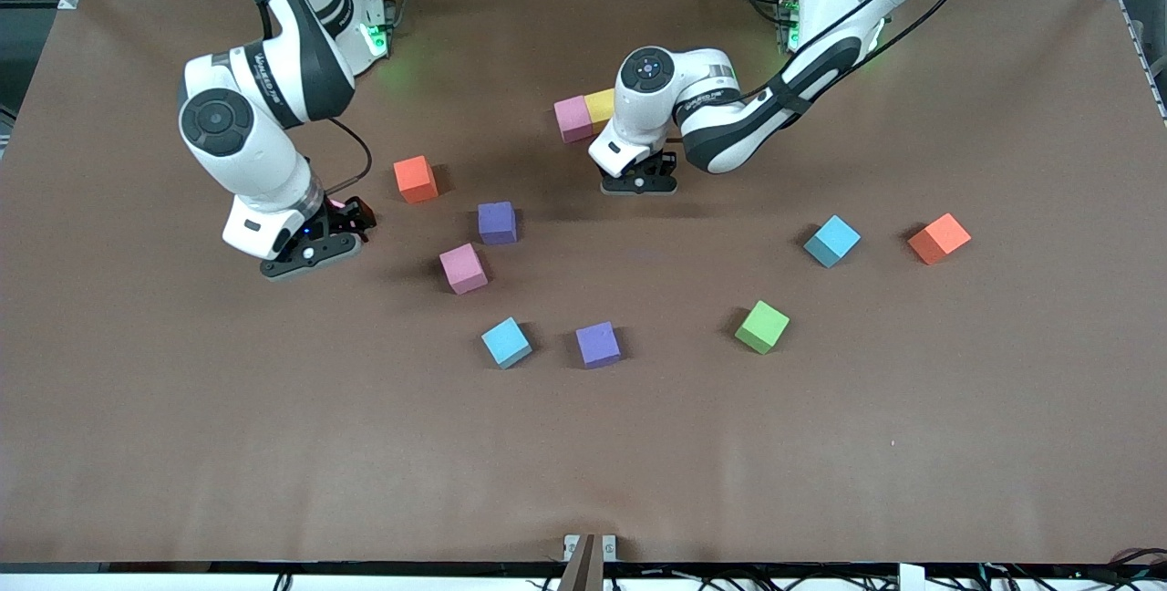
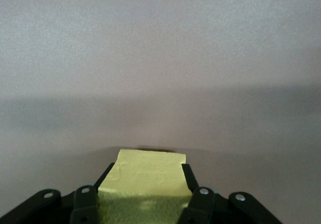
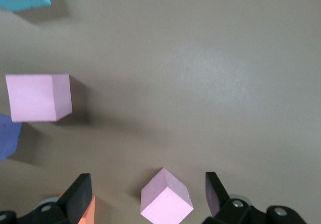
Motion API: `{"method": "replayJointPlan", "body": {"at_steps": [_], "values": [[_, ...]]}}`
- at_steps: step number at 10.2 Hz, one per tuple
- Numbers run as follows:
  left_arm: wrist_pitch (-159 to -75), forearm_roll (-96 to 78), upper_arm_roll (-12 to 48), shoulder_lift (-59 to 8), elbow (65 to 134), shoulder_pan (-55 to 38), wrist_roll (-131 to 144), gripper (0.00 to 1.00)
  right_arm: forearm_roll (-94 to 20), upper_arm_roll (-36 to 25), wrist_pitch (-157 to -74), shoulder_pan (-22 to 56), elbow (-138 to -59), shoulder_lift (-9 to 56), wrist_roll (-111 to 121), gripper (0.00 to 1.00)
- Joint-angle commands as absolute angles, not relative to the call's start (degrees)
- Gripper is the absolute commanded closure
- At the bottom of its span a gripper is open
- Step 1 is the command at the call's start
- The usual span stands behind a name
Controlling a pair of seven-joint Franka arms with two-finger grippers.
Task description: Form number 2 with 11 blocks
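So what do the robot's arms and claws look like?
Both arms are chunky white tubes with dark grey and black bands and round dark caps on the joints. Thin black cables run along them, and green lights glow at their bases. The left gripper and the right gripper are black. Up close, their fingers are flat black pads fixed with little silver screws.

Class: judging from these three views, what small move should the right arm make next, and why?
Probably lower the right hand and close it on the pink block: its fingers are open with that block between them on the table. The left hand is shut on a yellow block, so it is busy.
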State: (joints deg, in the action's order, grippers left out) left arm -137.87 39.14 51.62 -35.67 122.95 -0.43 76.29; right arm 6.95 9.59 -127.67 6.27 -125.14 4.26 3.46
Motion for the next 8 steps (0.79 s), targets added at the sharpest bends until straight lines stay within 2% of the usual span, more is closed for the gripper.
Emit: {"method": "replayJointPlan", "body": {"at_steps": [1, 5, 8], "values": [[-138.87, 41.39, 52.21, -35.51, 124.89, 0.18, 76.82, 1.0, 6.24, 10.02, -128.4, 1.87, -130.41, -0.43, 11.29, 0.0], [-139.75, 41.4, 52.12, -35.77, 124.72, -0.35, 77.17, 1.0, 4.41, 10.02, -129.2, -1.13, -135.95, -2.11, 25.9, 0.0], [-139.75, 44.2, 52.03, -36.91, 124.54, -0.97, 79.97, 1.0, -7.27, 9.58, -134.81, -4.64, -141.14, -2.02, 45.38, 0.0]]}}
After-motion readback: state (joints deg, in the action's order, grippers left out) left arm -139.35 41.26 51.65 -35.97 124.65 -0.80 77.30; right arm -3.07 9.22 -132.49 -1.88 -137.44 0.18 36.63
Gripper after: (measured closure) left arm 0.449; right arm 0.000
